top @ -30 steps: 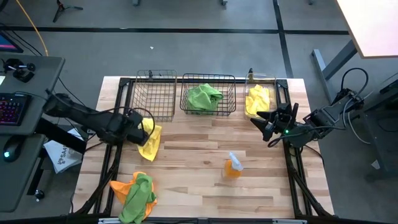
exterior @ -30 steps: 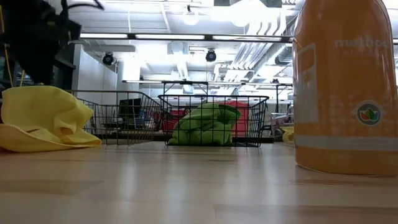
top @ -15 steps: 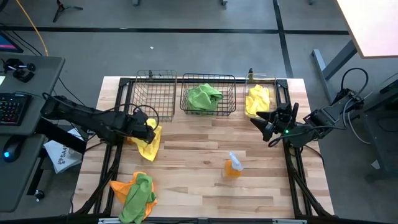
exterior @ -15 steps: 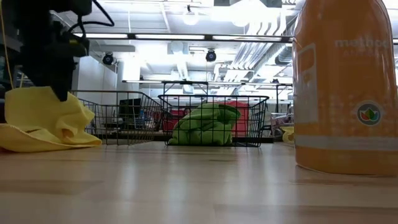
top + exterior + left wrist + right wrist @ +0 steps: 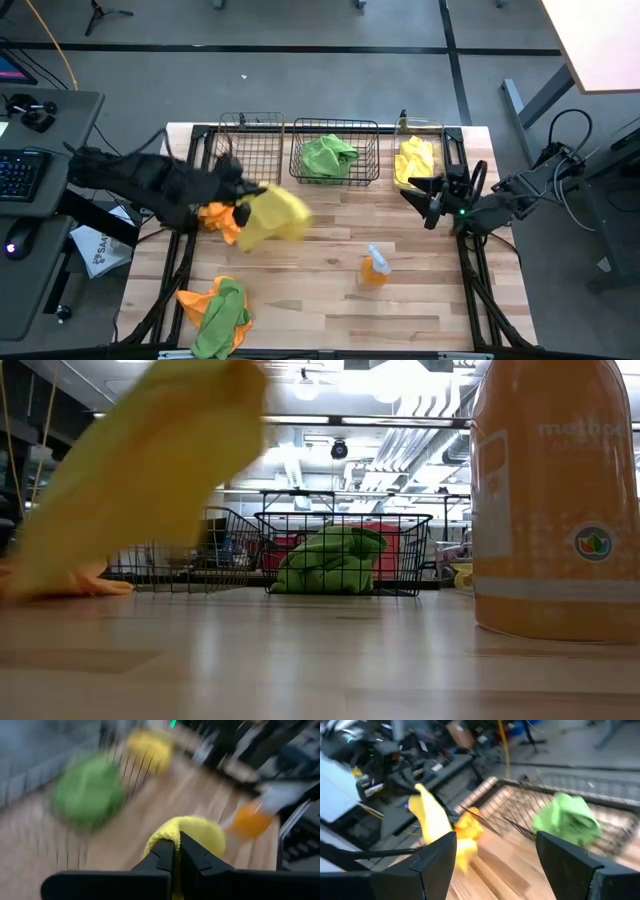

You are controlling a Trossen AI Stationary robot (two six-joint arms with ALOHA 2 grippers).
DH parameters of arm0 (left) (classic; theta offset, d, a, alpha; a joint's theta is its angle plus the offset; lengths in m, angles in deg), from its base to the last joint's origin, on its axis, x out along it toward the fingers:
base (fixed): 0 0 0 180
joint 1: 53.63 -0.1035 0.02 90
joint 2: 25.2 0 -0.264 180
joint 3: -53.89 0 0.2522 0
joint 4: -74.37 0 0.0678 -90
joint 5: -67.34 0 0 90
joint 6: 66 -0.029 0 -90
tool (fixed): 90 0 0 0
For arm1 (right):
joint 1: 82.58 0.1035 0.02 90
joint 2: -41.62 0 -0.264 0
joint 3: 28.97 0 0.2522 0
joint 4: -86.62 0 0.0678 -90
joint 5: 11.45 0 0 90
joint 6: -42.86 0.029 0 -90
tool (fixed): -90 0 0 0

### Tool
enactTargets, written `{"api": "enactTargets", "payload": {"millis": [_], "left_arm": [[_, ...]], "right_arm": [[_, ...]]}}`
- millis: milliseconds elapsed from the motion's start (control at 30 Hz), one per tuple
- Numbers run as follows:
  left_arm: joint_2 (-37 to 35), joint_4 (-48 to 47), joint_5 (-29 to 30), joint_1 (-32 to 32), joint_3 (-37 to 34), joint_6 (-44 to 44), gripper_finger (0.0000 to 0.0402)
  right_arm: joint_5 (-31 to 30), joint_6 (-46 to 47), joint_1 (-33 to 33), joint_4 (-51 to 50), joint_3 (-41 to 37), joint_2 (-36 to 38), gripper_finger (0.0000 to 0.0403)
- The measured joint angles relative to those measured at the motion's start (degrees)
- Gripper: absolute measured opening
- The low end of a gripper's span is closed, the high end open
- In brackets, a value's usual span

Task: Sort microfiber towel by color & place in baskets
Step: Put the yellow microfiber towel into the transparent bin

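Observation:
My left gripper [image 5: 240,193] is shut on a yellow microfiber towel [image 5: 272,215], which shows blurred in the air above the table's left half and large in the low view [image 5: 150,460]. An orange towel [image 5: 217,216] lies on the wood just below the gripper. Another orange and green towel pile [image 5: 215,305] lies at the near left. Of the baskets along the far edge, one wire basket [image 5: 250,150] is empty, the middle one [image 5: 334,178] holds a green towel [image 5: 328,155], and the clear bin [image 5: 402,135] holds a yellow towel [image 5: 415,158]. My right gripper [image 5: 415,190] waits open beside the bin. My left gripper pinches the yellow towel between its two shut fingers [image 5: 162,855], on a bunched rim of the cloth [image 5: 175,827]; whether one layer or several, I cannot tell. The towel is lifted clear of the table and streams out past the fingers toward the table's right.
An orange spray bottle [image 5: 375,266] stands on the table's right half, filling the right of the low view [image 5: 555,500]. Bare wood lies between the bottle and the baskets. A desk with a keyboard [image 5: 20,172] stands off the table's left edge.
My left gripper has come down onto the yellow towel, shut on it and swung it up and toward the table's right. The towel has left the table and flares out in the air. The orange towel that lay under it now shows.

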Motion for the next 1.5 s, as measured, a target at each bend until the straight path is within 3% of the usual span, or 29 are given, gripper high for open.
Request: {"api": "enactTargets", "payload": {"millis": [233,400,533,667,1033,1233,1333,1500], "left_arm": [[13.85,22.17,-5.35,-11.36,13.91,-33.33,0.0000],[24.67,42.12,-15.76,-19.34,19.53,-43.43,0.0000],[32.77,56.83,-23.07,-23.81,23.44,-42.39,0.0000],[40.76,64.40,-27.18,-26.27,28.31,-40.35,0.0000],[60.05,72.35,-28.40,-28.30,41.40,-37.42,0.0000],[69.49,82.96,-28.96,-29.62,47.76,-26.31,0.0000],[72.22,85.15,-30.02,-29.95,51.22,-22.08,0.0000],[70.98,82.11,-35.09,-30.35,52.33,-24.56,0.0000]], "right_arm": [[-0.11,-25.42,0.00,24.98,0.00,1.51,0.0268],[1.75,-43.66,0.00,40.82,0.00,3.67,0.0268],[3.21,-53.76,0.00,49.36,0.00,5.92,0.0268],[5.42,-59.83,0.00,54.51,0.00,7.37,0.0268],[4.07,-63.96,0.01,54.50,0.00,8.06,0.0268],[3.26,-63.95,0.00,54.30,0.00,8.02,0.0268],[-0.36,-63.95,0.04,53.62,0.00,8.02,0.0268],[-15.11,-61.20,1.28,43.05,0.00,8.43,0.0268]]}}
